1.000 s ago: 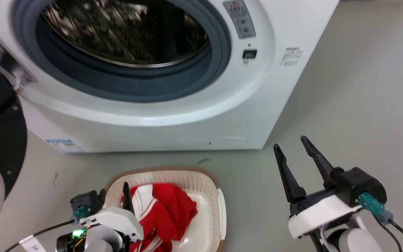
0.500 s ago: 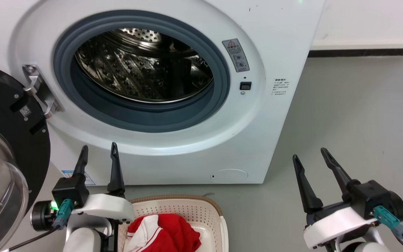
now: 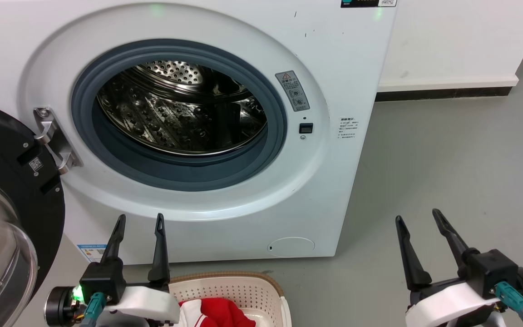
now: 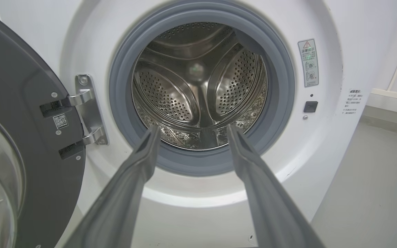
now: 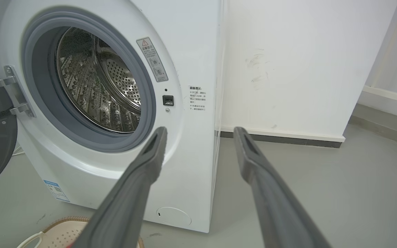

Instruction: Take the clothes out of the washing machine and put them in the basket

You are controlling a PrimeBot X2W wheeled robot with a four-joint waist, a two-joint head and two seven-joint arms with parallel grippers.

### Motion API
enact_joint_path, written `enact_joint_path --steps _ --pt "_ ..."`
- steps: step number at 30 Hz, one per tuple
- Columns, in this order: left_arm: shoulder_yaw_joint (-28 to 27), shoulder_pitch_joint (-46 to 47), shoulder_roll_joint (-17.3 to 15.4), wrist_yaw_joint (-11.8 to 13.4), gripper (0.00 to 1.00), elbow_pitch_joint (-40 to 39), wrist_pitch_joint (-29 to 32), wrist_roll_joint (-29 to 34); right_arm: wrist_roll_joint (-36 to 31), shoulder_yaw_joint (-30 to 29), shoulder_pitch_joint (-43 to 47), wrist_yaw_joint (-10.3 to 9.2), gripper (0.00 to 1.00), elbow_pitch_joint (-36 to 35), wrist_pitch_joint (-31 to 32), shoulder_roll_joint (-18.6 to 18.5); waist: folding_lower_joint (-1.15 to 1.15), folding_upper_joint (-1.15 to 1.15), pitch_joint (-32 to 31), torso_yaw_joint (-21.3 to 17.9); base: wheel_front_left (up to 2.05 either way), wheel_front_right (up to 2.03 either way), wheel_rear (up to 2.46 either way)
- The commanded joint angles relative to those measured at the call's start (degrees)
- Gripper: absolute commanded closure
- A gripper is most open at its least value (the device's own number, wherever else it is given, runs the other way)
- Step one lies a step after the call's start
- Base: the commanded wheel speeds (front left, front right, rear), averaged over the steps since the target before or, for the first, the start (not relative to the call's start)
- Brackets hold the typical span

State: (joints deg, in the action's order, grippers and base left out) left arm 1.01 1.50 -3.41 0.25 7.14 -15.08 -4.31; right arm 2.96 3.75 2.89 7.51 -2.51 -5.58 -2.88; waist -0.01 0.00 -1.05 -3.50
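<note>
- The clothes (image 3: 225, 315), red with a band of white trim, lie bunched inside the basket (image 3: 248, 290) at the very bottom of my head view. Only the top of the heap shows there.
- The basket stands on the grey floor (image 3: 452, 163) just in front of the washing machine (image 3: 329, 190), with its brown rim towards the machine's lower front. My right wrist view catches one corner of it at the lower left.
- My left gripper (image 3: 140, 218) is at the basket's left edge in my head view. Its two dark fingers are spread apart with nothing between them, and they point up at the machine's white front. In my left wrist view they frame the lower part of the drum opening without touching it.
- The machine's door (image 3: 2, 190) is swung wide open to my left on its metal hinge (image 3: 55, 141). The grey rubber ring (image 3: 184, 175) circles the drum (image 3: 175, 118), whose perforated steel walls and ribs catch the light.
- My right gripper (image 3: 416, 215) is well apart from the basket, over bare floor off the machine's right corner. Its fingers are parted and hold nothing.
- Behind that stands a white wall (image 3: 447, 41) with a dark strip along its foot.
</note>
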Motion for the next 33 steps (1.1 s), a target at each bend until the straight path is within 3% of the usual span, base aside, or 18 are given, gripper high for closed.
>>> enact_joint_path --steps 1,26,27,33 --pt "-0.1 -1.0 -0.1 0.2 0.00 0.3 -0.1 -0.5 0.1 0.3 1.1 -0.04 0.00 -0.3 0.1 0.0 0.01 0.00 -0.2 -0.1 0.00 0.00 0.00" --pt "0.4 -3.2 -0.1 1.2 0.00 0.2 -0.1 -1.5 1.3 1.0 1.8 -0.04 0.00 -0.3 0.3 0.0 0.01 0.00 -1.2 1.4 0.00 0.00 0.00" --pt "0.4 -2.7 0.0 0.9 1.00 0.4 0.0 -1.5 1.1 1.0 1.2 0.00 1.00 -0.1 0.5 0.0 0.01 0.00 -1.2 1.4 0.00 0.00 0.00" --pt "-0.5 -2.3 0.3 0.4 1.00 2.6 1.5 -4.9 5.0 1.0 1.5 0.00 1.00 1.3 0.6 -0.1 0.01 0.00 -1.1 1.5 0.00 0.00 0.00"
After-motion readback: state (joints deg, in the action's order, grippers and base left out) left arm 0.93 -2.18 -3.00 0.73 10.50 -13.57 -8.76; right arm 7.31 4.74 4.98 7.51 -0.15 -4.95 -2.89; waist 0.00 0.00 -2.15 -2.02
